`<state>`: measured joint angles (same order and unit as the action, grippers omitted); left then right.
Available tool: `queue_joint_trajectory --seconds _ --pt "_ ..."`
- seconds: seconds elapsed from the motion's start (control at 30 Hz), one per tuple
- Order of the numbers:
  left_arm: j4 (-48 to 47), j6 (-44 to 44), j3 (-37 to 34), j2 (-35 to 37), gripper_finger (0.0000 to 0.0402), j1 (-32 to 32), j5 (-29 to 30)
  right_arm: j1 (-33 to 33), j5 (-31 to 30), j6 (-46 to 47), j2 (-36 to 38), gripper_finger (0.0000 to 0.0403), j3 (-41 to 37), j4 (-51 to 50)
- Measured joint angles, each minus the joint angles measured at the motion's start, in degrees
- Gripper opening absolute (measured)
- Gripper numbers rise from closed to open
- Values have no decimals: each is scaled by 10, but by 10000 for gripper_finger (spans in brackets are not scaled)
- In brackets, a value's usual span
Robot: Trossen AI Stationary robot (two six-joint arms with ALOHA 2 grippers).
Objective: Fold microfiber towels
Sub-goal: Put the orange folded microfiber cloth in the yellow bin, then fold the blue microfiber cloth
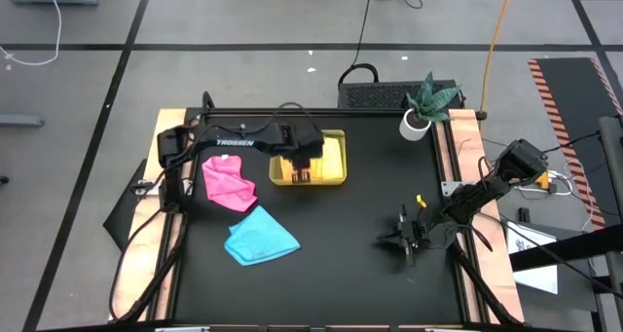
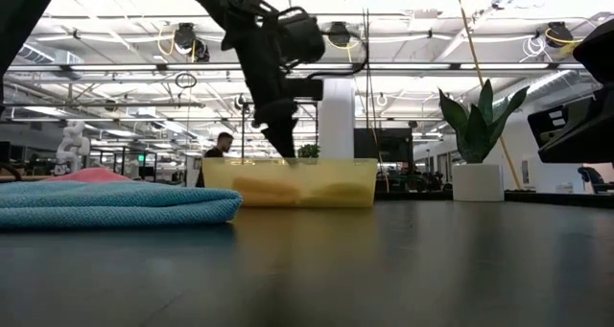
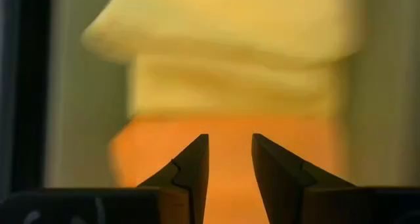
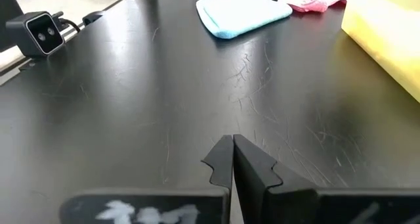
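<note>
The yellow-green tray (image 1: 340,160) stands at the table's far middle. It holds a folded yellow towel (image 3: 236,60) and an orange towel (image 3: 230,152). My left gripper (image 1: 305,166) is open and points down into the tray, its fingertips (image 3: 230,159) over the orange towel. The pink towel (image 1: 227,181) lies crumpled left of the tray. The folded sky blue towel (image 1: 260,237) lies flat nearer the front. My right gripper (image 1: 407,237) is shut and empty over bare table at the right. My left gripper comes from above with its open fingers (image 3: 197,161) pointing down at the orange towel in the tray. Whether they touch it I cannot tell.
A potted plant in a white pot (image 1: 421,113) stands at the far right corner. Bare black tabletop (image 4: 164,99) lies between my right gripper and the towels. The blue towel (image 4: 243,12), pink towel (image 4: 312,0) and tray wall (image 4: 387,33) show far off in the right wrist view.
</note>
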<state>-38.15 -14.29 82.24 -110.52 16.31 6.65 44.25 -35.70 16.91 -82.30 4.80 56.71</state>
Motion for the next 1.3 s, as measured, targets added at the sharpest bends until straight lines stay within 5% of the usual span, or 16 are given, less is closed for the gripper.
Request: queue_joint_trajectory --seconds 0.17,0.33,0.8,1.07,1.3 --pt "-41 50 -1 -1 117 53 48 0 0 0 0 4 0 0" --pt "11 55 -40 0 117 90 -9 0 0 0 0 4 0 0" --pt "189 0 -102 -1 117 57 -1 0 0 0 0 4 0 0" --pt "34 16 -47 -1 117 38 115 0 0 4 0 4 0 0" --pt "-169 145 33 -1 117 -5 143 0 0 4 0 4 0 0"
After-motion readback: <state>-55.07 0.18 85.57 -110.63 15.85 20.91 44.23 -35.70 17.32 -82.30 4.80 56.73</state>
